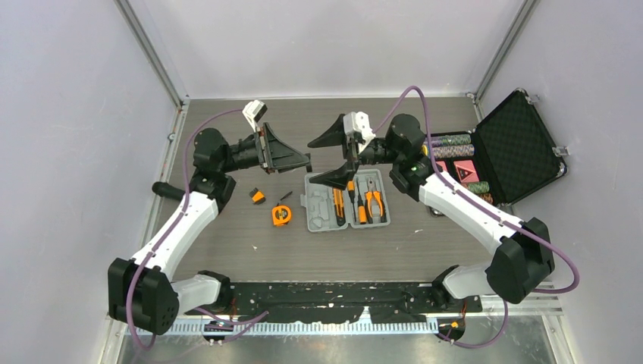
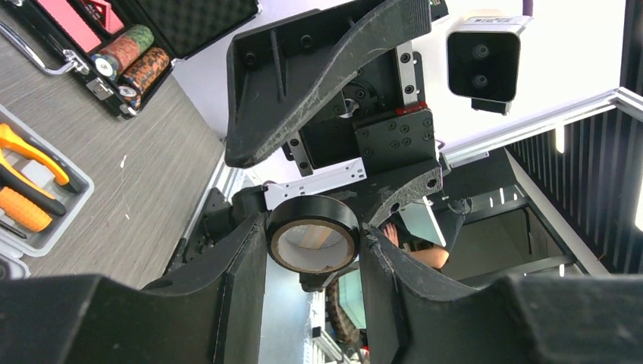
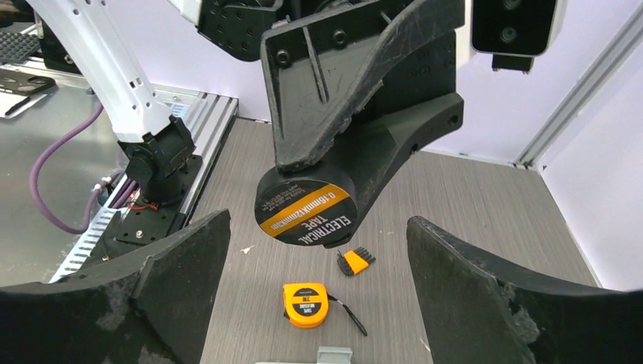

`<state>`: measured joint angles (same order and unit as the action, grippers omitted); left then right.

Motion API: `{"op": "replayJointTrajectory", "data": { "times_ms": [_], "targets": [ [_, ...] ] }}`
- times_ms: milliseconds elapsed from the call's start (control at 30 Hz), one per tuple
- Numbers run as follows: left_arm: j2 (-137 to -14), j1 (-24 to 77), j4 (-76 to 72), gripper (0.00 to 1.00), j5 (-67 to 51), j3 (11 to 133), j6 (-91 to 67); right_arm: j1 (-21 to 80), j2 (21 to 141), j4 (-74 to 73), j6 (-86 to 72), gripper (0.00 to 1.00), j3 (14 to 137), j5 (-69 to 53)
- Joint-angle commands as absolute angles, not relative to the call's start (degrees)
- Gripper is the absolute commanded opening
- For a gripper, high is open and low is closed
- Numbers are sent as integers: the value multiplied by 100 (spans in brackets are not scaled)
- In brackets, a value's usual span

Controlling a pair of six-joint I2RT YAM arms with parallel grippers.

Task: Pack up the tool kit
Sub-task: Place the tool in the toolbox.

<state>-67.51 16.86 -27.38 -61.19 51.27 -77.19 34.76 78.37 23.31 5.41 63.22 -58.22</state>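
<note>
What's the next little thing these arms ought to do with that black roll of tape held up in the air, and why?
Probably the right gripper should ease forward until its fingers straddle the electrical tape roll, then close. The left gripper pinches the roll in mid-air, and the right one faces it with jaws wide open, which looks like a handover.

- black tape roll (image 3: 305, 216), orange label band, white lettering
- orange tape measure (image 3: 306, 305)
- grey tool case (image 1: 317, 208)
- orange-and-black pliers (image 1: 374, 205)
- black egg-crate foam case (image 1: 519, 144)
- grey-brown wood-grain table (image 1: 227, 243)
</note>
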Motion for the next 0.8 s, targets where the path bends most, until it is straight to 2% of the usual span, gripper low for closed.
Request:
{"op": "replayJointTrajectory", "data": {
  "times_ms": [0,233,767],
  "targets": [
    [-6668,1705,-3247,43,-6245,5051,-7914,3477,7696,2774,409,89,6504,-6073],
    [-6779,1705,-3611,43,-6226,4962,-8202,3481,7663,3076,151,76,6471,-6126],
    [-6808,1705,-4119,43,-6242,4866,-8558,3481,7843,3513,-362,69,6494,-6343]
  ]
}}
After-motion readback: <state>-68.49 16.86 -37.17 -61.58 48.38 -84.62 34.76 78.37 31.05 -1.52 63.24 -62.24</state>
